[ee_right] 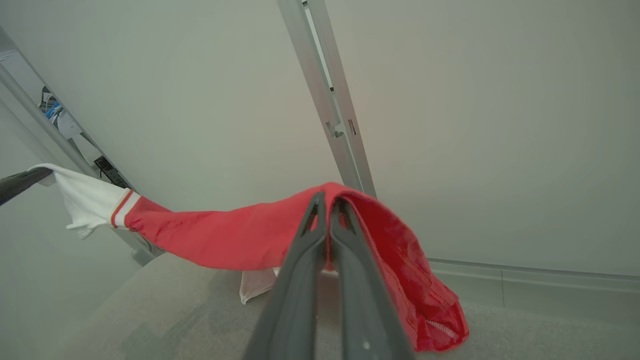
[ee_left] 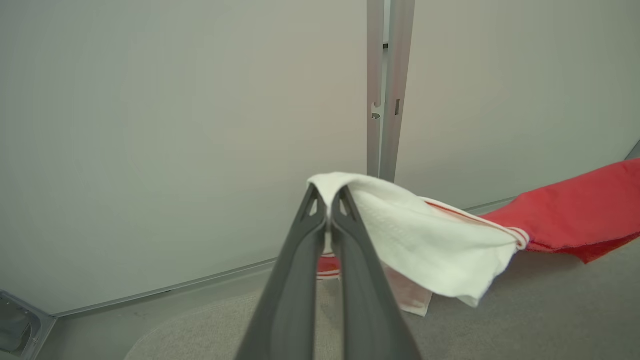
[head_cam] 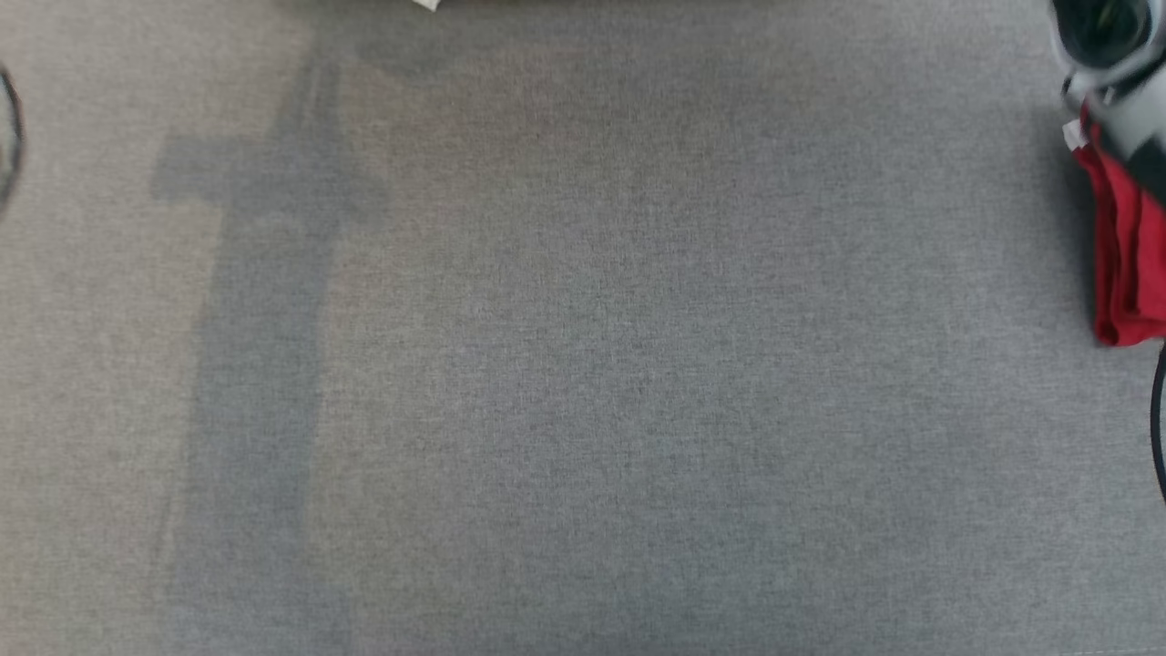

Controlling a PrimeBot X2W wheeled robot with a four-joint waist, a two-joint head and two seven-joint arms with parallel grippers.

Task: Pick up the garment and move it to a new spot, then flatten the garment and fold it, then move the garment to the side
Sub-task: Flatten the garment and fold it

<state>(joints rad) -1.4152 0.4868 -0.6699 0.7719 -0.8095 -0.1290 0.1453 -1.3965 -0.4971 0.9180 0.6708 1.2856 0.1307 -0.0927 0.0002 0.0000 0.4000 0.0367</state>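
Note:
The garment [ee_right: 225, 235] is red with a white, red-striped end [ee_left: 430, 240]. It hangs stretched between both grippers above the grey cloth surface [head_cam: 583, 364]. My left gripper [ee_left: 328, 192] is shut on the white end, which drapes over its right finger. My right gripper [ee_right: 327, 200] is shut on the red part, whose loose end sags down to its right. In the right wrist view the left gripper [ee_right: 30, 176] shows at the far left, holding the white end. In the head view a separate folded red cloth lies at the right edge under a pale arm part [head_cam: 1107, 64].
A pale wall with a vertical metal post [ee_left: 382, 90] stands behind the surface. A dark cable [head_cam: 11, 137] curves in at the head view's left edge. Another cable [head_cam: 1159, 428] hangs at the right edge. Long shadows cross the left part of the surface.

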